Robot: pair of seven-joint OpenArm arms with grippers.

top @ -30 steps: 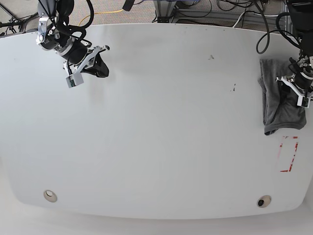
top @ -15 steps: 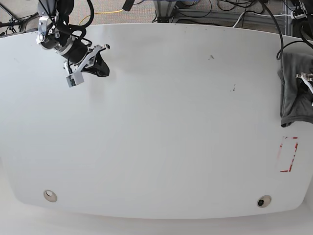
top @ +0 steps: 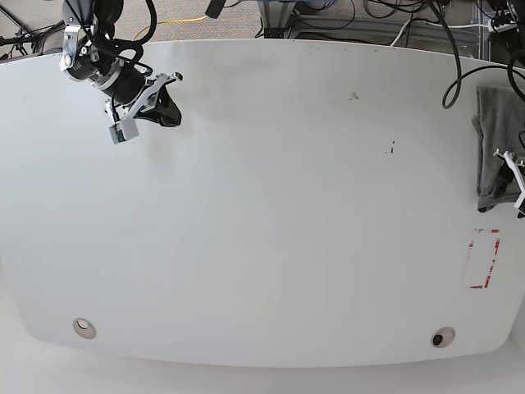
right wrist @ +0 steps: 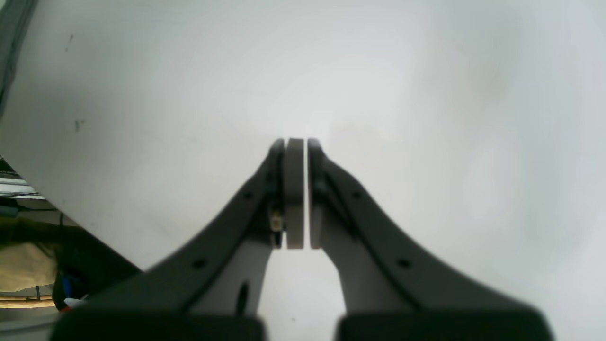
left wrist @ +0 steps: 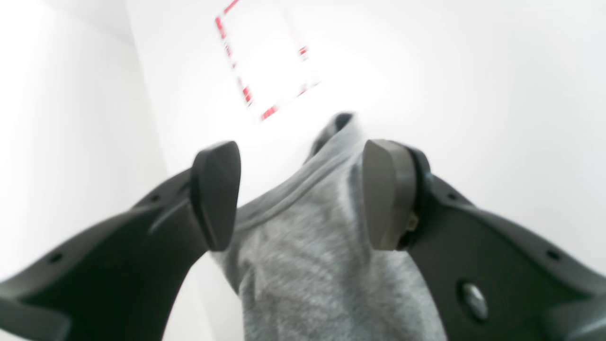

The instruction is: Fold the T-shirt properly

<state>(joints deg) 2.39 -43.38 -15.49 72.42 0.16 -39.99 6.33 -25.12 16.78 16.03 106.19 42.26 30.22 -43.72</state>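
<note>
Left wrist view: left end effector (left wrist: 303,194) is held apart, T-shirt (left wrist: 312,265) bunched on the table below the pads. Right end effector (right wrist: 297,194) is pressed together, empty, above the desk (right wrist: 426,94).

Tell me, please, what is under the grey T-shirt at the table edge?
Under the T-shirt only the white table shows. The part beneath the cloth is covered, so anything there cannot be seen.

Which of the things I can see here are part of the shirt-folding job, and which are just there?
Part of the job:
- T-shirt, bunched at the table's edge
- left gripper, fingers apart above the cloth
- right gripper, fingers together, holding nothing

Just there:
- white table
- red rectangle marking
- cables
</note>
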